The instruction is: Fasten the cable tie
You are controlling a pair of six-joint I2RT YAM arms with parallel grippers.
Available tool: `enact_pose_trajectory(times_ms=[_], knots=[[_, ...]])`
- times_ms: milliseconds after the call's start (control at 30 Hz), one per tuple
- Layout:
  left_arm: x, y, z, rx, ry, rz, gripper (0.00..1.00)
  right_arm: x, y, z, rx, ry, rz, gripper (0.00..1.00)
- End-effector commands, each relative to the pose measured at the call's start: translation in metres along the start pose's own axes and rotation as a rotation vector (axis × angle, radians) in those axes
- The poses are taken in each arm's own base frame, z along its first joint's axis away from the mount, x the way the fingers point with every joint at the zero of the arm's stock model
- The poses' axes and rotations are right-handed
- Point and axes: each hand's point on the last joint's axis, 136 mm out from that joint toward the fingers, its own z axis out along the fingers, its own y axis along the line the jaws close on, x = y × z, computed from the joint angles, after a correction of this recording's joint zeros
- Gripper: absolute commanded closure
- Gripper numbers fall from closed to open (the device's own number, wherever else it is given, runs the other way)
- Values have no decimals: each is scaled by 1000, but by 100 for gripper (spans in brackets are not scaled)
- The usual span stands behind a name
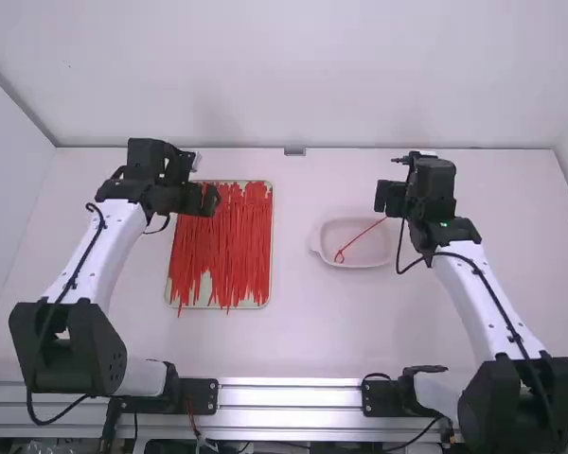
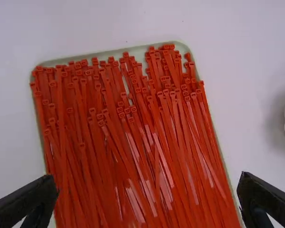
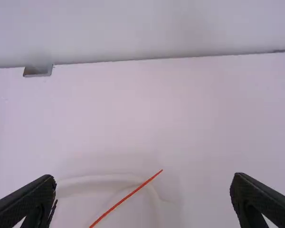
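Observation:
A pile of loose red cable ties (image 1: 222, 246) (image 2: 133, 147) lies on a pale rectangular tray (image 1: 268, 189) (image 2: 142, 49) left of the table's middle. My left gripper (image 1: 197, 197) (image 2: 145, 209) hovers over the tray's far left end, open, with nothing between its fingers. One looped red cable tie (image 1: 355, 238) (image 3: 126, 197) rests in a white dish (image 1: 322, 248) (image 3: 85, 183) right of the middle, its tail sticking out over the rim. My right gripper (image 1: 395, 197) (image 3: 142, 206) stands open well above the dish's far right side, holding nothing.
A small grey metal bracket (image 1: 294, 150) (image 3: 38, 71) sits at the table's far edge against the white back wall. White side walls close in the table on both sides. Bare tabletop lies between tray and dish and along the front.

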Motion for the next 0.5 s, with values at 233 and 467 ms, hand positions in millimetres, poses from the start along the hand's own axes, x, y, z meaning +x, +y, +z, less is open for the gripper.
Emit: enact_pose_trajectory(times_ms=[233, 467], knots=[[-6, -6, -18, -72, -94, -34, 9, -17, -21, -23, -10, -127, -6, 11], [-5, 7, -33, -172, -188, -53, 19, -18, -23, -40, -15, -227, 0, 21]])
